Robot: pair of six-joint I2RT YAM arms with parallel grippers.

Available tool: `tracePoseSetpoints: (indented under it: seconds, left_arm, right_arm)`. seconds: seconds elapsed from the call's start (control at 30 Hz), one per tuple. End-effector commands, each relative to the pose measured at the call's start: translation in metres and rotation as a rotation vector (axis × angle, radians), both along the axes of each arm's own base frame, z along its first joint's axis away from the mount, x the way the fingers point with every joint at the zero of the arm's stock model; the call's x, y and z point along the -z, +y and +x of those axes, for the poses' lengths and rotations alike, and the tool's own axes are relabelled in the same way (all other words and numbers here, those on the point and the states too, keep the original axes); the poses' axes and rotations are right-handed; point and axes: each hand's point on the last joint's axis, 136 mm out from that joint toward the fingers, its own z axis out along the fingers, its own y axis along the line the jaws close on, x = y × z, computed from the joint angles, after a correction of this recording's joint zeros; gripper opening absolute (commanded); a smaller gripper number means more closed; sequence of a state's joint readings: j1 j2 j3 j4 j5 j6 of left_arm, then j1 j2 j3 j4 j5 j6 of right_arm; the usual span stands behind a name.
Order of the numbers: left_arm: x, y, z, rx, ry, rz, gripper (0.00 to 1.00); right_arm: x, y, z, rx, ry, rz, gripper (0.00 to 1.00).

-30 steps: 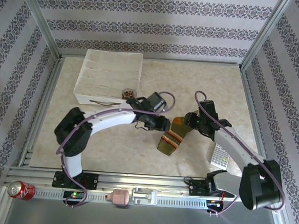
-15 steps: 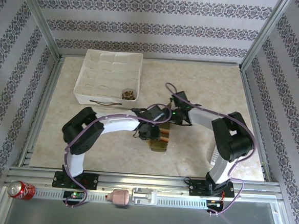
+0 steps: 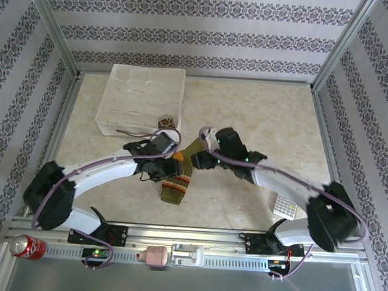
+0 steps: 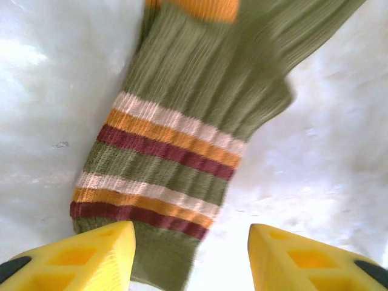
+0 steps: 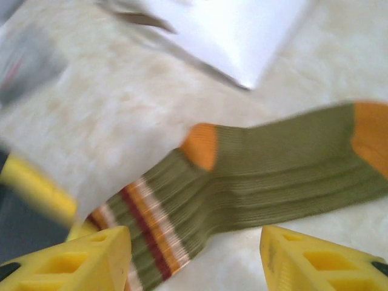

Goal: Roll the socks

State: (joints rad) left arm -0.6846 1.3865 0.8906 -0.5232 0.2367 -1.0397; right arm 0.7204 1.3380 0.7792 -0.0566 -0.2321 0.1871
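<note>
The olive-green sock lies flat on the table, its orange toe toward the far side and its striped cuff toward the near side. My left gripper is at its left edge and open; in the left wrist view the sock runs away from the gripper, with the cuff end beside the left fingertip. My right gripper hovers open by the toe end; its wrist view shows the sock spread out beyond the gripper. A small brown patterned bundle, apparently the argyle sock, sits in the tray.
The white divided tray stands at the far left, with a dark strap at its near wall. A white keypad-like object lies near the right arm. A soda can and a pink item sit on the front rail.
Both arms have swung leftward and the olive sock now lies further left. It is spread out about as long as half a second ago. Both grippers stay close to it.
</note>
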Motion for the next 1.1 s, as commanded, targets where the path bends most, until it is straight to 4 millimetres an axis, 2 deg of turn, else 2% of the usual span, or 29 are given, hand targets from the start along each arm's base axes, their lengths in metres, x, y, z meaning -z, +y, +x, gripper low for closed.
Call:
tracePoseSetpoints:
  seconds: [0.0,0.1,0.27,0.33,0.5,0.7,0.83,0.93,1.07]
  left_arm:
    - [-0.021,0.023,0.006,-0.196,0.014,-0.126,0.52]
    - [-0.026,0.042,0.004,-0.302,0.033,-0.251,0.51]
    - [-0.009,0.056,-0.015,-0.456,0.153,-0.484,0.50]
    - [-0.008,0.062,-0.022,-0.480,0.154,-0.511,0.49]
    - [0.001,0.073,-0.048,-0.499,0.189,-0.505,0.49]
    - [0.008,0.079,-0.062,-0.525,0.195,-0.516,0.49]
    - [0.010,0.080,-0.063,-0.519,0.197,-0.502,0.48]
    - [0.009,0.077,-0.059,-0.508,0.194,-0.504,0.48]
    - [0.004,0.076,-0.055,-0.476,0.190,-0.482,0.48]
  right_arm:
    - [0.017,0.004,-0.044,-0.273,-0.277,-0.201,0.61]
    - [0.028,0.011,-0.081,-0.463,-0.442,-0.301,0.67]
    - [0.058,0.019,-0.107,-0.688,-0.578,-0.478,0.75]
    - [0.071,0.024,-0.113,-0.775,-0.613,-0.548,0.75]
    - [0.090,0.044,-0.107,-0.827,-0.710,-0.648,0.75]
    - [0.093,0.070,-0.096,-0.806,-0.747,-0.662,0.72]
    - [0.095,0.078,-0.097,-0.819,-0.736,-0.654,0.69]
    - [0.095,0.082,-0.095,-0.811,-0.730,-0.649,0.63]
    - [0.083,0.088,-0.090,-0.783,-0.733,-0.636,0.56]
